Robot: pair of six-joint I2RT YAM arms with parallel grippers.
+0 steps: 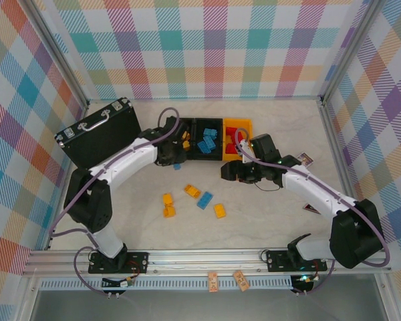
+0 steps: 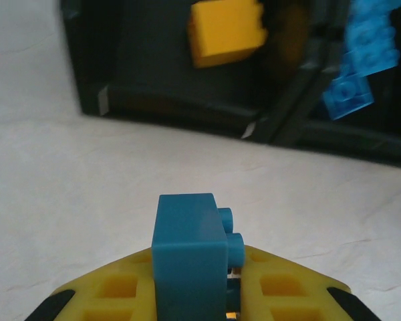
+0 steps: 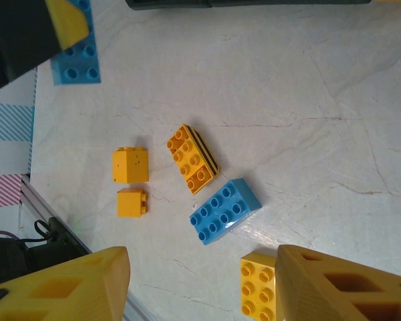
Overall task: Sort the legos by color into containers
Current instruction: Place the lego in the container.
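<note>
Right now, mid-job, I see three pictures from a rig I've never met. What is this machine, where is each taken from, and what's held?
It is two robot arms bolted at the near edge of the table. One picture looks down from above and behind them; the other two come from a camera on each wrist. The left gripper is shut on a blue brick, in front of a black bin with a yellow brick inside. The next black bin holds blue bricks; the orange bin holds red ones. The right gripper is open and empty, above loose bricks: yellow-orange ones and a blue one. A black case stands at the left.
</note>
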